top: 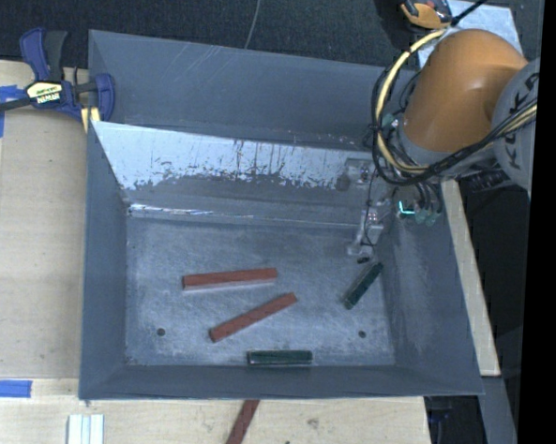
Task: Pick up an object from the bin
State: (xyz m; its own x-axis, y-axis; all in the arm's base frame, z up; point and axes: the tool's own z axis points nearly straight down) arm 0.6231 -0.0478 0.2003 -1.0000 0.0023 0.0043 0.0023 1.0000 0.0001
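The grey metal bin (105, 281) holds four slim bars on its scuffed floor, all lying flat and apart from one another. Left of the floor's middle lies a reddish-brown bar (229, 279), nearly parallel to the bin's front edge, its right end a little nearer the back wall. Just in front of it and slightly to the right lies a second reddish-brown bar (251, 318), tilted more steeply, its left end pointing toward the front edge. A short dark green bar (279, 358) lies along the foot of the front wall, about midway along it.

Further right, near the right wall, a second dark green bar (361, 285) lies slanted, its upper end toward the back right corner. The gripper (362, 252) hangs low just over that upper end, close to the back right corner of the floor. Whether it touches the bar cannot be told, nor whether it is spread or closed. Nothing is seen held in it. Above it, over the bin's right rim, are the arm's orange cover (460, 87) and looped cables (391, 92).
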